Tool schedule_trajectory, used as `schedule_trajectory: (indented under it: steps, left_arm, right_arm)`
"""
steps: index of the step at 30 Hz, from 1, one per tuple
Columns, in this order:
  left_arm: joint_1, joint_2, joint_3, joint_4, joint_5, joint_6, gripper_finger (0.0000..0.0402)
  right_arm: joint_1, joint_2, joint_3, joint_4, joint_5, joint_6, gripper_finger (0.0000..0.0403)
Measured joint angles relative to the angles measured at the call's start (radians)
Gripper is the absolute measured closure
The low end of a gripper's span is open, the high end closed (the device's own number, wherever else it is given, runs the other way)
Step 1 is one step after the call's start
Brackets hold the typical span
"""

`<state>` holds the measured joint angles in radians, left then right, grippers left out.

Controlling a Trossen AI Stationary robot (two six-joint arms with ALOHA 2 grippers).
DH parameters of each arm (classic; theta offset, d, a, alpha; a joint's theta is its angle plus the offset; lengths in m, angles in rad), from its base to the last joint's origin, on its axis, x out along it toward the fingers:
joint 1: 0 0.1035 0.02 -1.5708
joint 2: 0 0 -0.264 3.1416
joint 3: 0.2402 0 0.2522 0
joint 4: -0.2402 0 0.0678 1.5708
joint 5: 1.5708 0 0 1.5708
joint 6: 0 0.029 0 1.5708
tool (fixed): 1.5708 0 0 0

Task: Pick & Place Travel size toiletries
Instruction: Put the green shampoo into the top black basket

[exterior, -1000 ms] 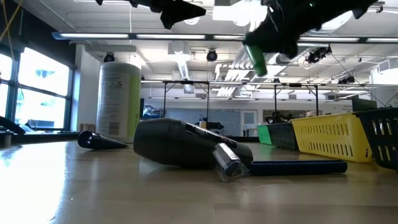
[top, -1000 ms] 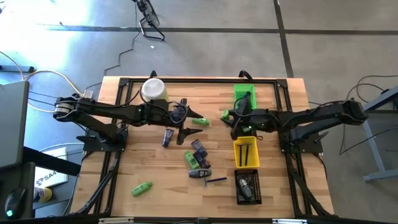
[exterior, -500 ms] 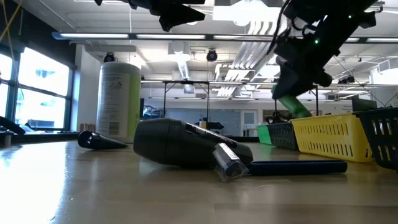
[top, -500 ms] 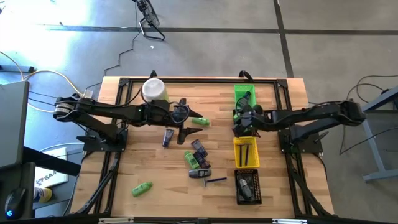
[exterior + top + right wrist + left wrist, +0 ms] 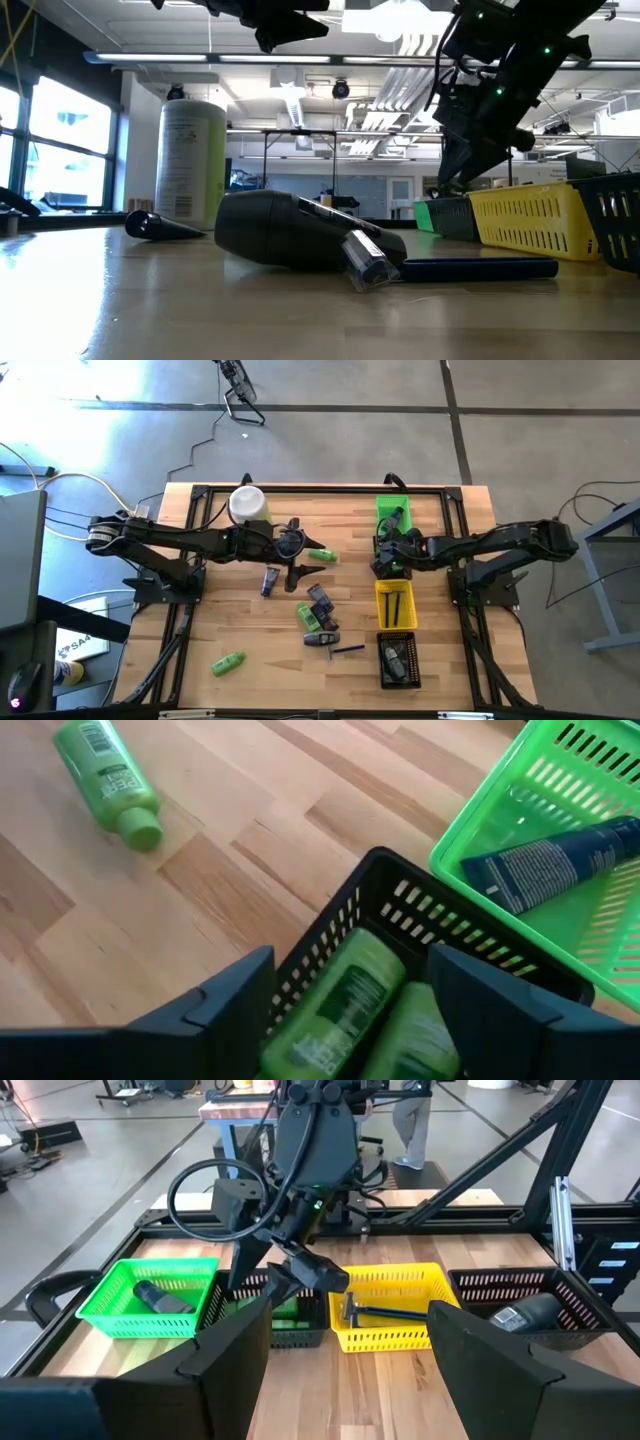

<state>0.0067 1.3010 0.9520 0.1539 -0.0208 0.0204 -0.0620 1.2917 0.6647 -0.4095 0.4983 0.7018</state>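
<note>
Wooden tabletop [image 5: 340, 670] on a grey concrete floor, that's the setup from above: the left gripper [image 5: 291, 541] sits mid-table beside the big white-lidded canister [image 5: 247, 506], and the right gripper [image 5: 385, 558] is over the row of bins along the right side, between the green bin [image 5: 393, 506] and the yellow bin [image 5: 396, 606]. Loose toiletries are scattered around the middle: a green bottle [image 5: 320, 555] just past the left gripper, a cluster of tubes [image 5: 318, 617], and another green bottle [image 5: 228, 663] off near the front left corner. Down at table height you get a big dark tube [image 5: 290, 233] lying in front and the right arm hanging over the bins, but I can't make out its fingers from there. Left wrist cam looks across at the bins; its own fingers [image 5: 235, 1355] stand wide apart with nothing between them, and a dark tube [image 5: 165, 1297] lies in the green bin [image 5: 130, 1305]. Right wrist cam is the useful one: fingers [image 5: 235, 1005] spread apart, nothing pinched, and right below them a black bin [image 5: 370, 900] with two green bottles inside, one bottle [image 5: 335, 1005] lying directly under the gap. Looks to me like the drop-off step, bottle just let go into the black bin. My guess for the next move: stay over the bins and close the right fingers again.
</note>
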Motion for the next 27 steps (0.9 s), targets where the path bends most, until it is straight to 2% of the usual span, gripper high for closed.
schedule_trajectory:
  steps: [3,7,12,18,27]
  left_arm:
    - [0.000,0.000,0.000,0.000,0.000,0.000,0.0138]
    - [0.000,0.000,0.000,0.000,0.000,0.000,0.0138]
    - [0.000,0.000,0.000,0.000,0.001,0.000,0.0138]
    - [0.000,0.000,0.001,0.000,0.001,0.000,0.0138]
    - [0.000,0.000,0.001,0.000,0.003,0.001,0.0138]
  right_arm:
    - [0.000,-0.015,0.000,0.003,-0.001,-0.018,0.0131]
    - [0.000,-0.052,0.000,0.018,-0.002,-0.032,0.0139]
    - [0.004,-0.129,0.000,0.050,-0.010,-0.074,0.0172]
    - [0.005,-0.235,0.002,0.091,-0.090,-0.114,0.0216]
    - [0.060,-0.270,0.002,0.344,-0.202,-0.309,0.0273]
